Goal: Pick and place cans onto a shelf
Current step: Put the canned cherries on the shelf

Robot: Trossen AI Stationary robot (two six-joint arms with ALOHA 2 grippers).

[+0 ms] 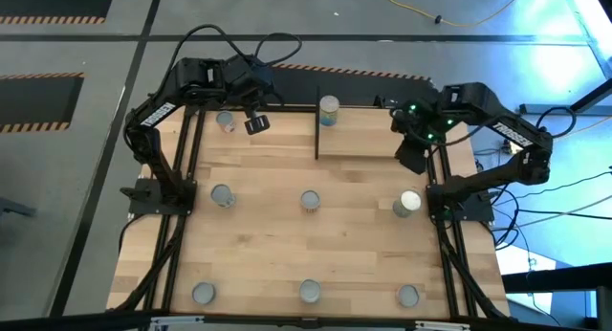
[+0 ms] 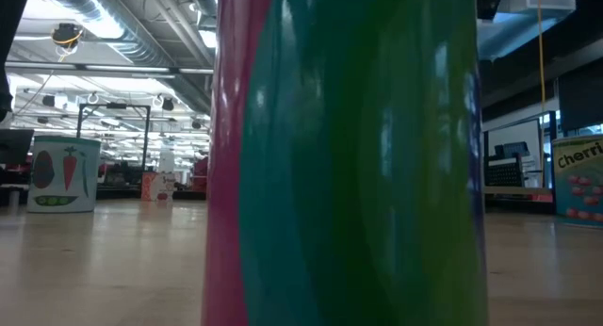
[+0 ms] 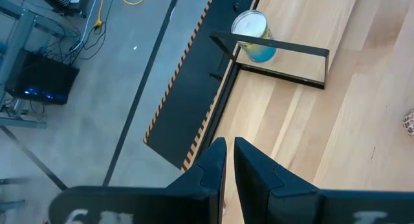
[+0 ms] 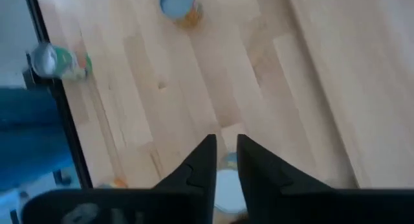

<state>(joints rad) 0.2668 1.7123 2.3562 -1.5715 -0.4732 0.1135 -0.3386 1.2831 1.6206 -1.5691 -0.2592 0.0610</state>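
The shelf (image 1: 368,130) is a light wood board with a black edge panel (image 1: 316,125) at the table's far middle. One can (image 1: 329,108) with a yellow and blue label stands on the shelf at its far left corner; it also shows in the left wrist view (image 3: 253,36). Several more cans stand upright on the tabletop, among them one at the far left (image 1: 226,121) and one at the right (image 1: 407,203). My left gripper (image 1: 256,123) hovers shut and empty between the far-left can and the shelf. My right gripper (image 1: 413,154) hovers slightly open and empty over the shelf's right end, above and just far of the right can (image 4: 223,185).
Cans stand in a middle row (image 1: 222,195) (image 1: 310,199) and a near row (image 1: 203,293) (image 1: 310,291) (image 1: 408,295). A green and pink can (image 2: 358,156) fills the low view. Black frame rails (image 1: 182,207) run along both table sides. Bare wood lies between the rows.
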